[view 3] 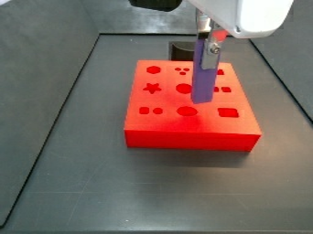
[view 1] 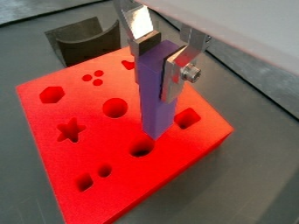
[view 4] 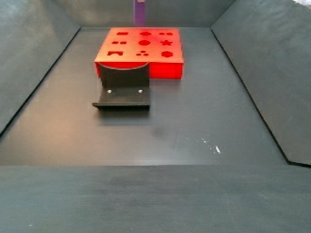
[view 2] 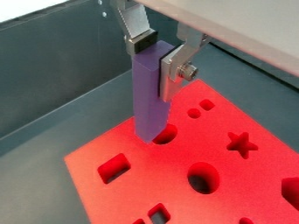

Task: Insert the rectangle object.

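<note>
gripper (view 1: 160, 54) was clamped on the top of the slim purple-blue rectangular bar (view 1: 158, 92), holding it upright above the flat red foam block with shaped holes (view 1: 82, 105), presumably so its lower end could drop straight in. bar tip hung near a round hole (view 2: 165, 135) in both wrist views; target slot unclear. dark grey curved holder (view 4: 123, 95) sat just beside the block. no readable writing or labels.

Rectangle object held upright in the gripper

The slim purple-blue rectangle object (view 1: 156, 87) hangs vertical at centre frame, its upper end clamped between the gripper (view 1: 162, 54) fingers, its lower end (view 2: 149, 131) at a round hole in a red surface.
</note>
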Controlling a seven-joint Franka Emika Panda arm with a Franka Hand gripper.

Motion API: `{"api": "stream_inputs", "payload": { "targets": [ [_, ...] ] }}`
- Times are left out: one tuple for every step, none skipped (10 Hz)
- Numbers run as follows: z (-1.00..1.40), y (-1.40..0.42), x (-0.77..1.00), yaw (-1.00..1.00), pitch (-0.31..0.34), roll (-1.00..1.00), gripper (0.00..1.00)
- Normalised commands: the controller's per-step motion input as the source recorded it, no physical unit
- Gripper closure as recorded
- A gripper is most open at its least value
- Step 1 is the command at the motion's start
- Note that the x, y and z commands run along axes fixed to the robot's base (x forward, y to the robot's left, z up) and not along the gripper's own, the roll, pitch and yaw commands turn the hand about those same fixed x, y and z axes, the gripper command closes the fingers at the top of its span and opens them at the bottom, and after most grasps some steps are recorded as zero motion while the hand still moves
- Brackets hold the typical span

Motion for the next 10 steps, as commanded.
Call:
{"api": "stream_inputs", "payload": {
  "targets": [
    [-0.09, -0.19, 0.39, -0.36, 0.111, 0.06, 1.00],
    [-0.15, -0.02, 0.19, -0.52, 0.219, 0.17, 1.00],
    [-0.05, -0.02, 0.18, -0.56, 0.184, 0.15, 1.00],
    [0.00, -0.07, 0.25, -0.63, 0.084, 0.09, 1.00],
    [0.02, -0.11, 0.51, -0.45, 0.066, 0.06, 1.00],
    [0.02, -0.15, 0.80, -0.13, 0.129, 0.10, 1.00],
    [0.00, -0.22, 0.89, -0.02, 0.120, 0.18, 1.00],
    [0.00, -0.09, 0.80, -0.20, 0.026, 0.00, 1.00],
    [0.00, 0.00, 0.58, -0.30, -0.071, -0.20, 1.00],
    [0.00, 0.06, 0.54, -0.28, -0.137, -0.27, 1.00]
  ]
}}
